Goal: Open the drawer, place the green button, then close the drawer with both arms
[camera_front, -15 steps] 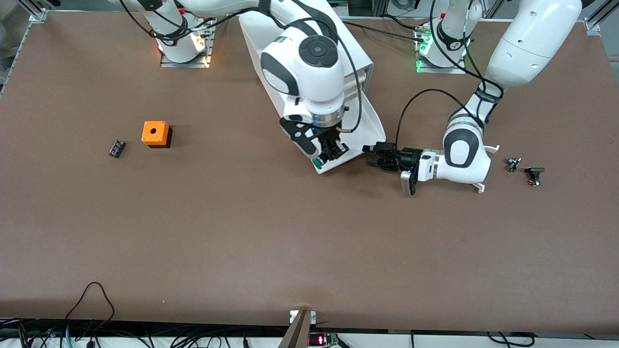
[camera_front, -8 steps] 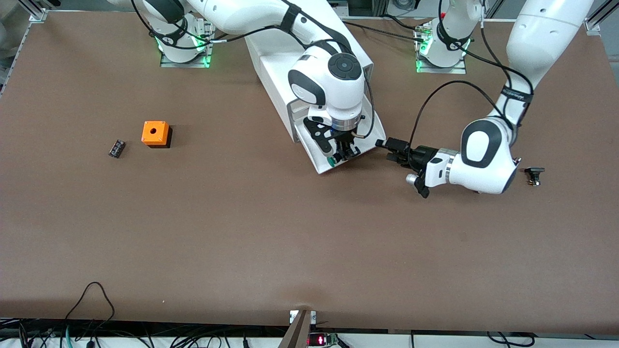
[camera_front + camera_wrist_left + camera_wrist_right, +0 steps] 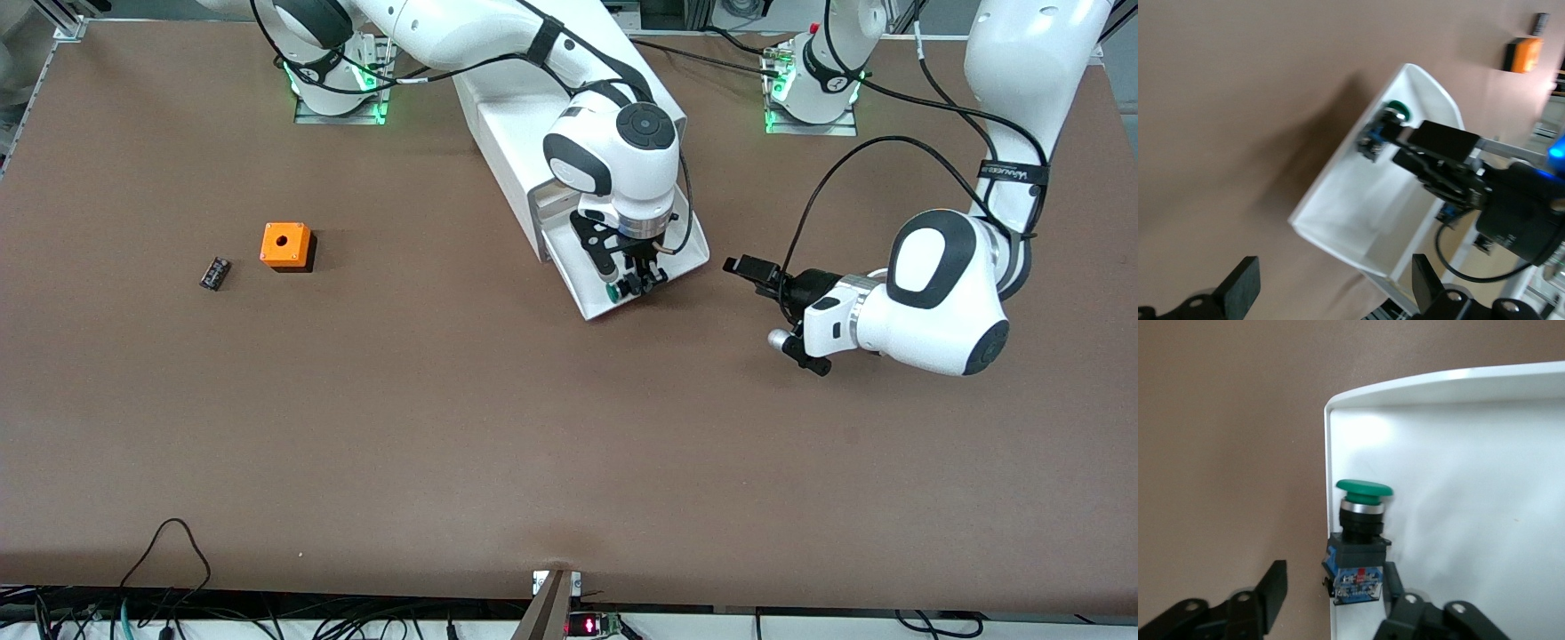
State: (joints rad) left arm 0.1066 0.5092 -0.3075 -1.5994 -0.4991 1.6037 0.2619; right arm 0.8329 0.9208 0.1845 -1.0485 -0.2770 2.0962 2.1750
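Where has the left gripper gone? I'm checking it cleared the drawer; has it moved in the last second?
Yes. The left gripper has drawn away from the open drawer, toward the left arm's end of the table.

Orange cube (image 3: 285, 245), black part (image 3: 213, 272) beside

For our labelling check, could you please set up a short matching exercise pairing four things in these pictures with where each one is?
Things:
1. green push button
2. right gripper
3. left gripper
4. orange cube

Places:
A. over bare table, beside the open drawer
B. lying in the open drawer
C. on the table toward the right arm's end
D. open over the drawer, fingers either side of the button

Pairs: 1-B, 2-D, 3-A, 4-C
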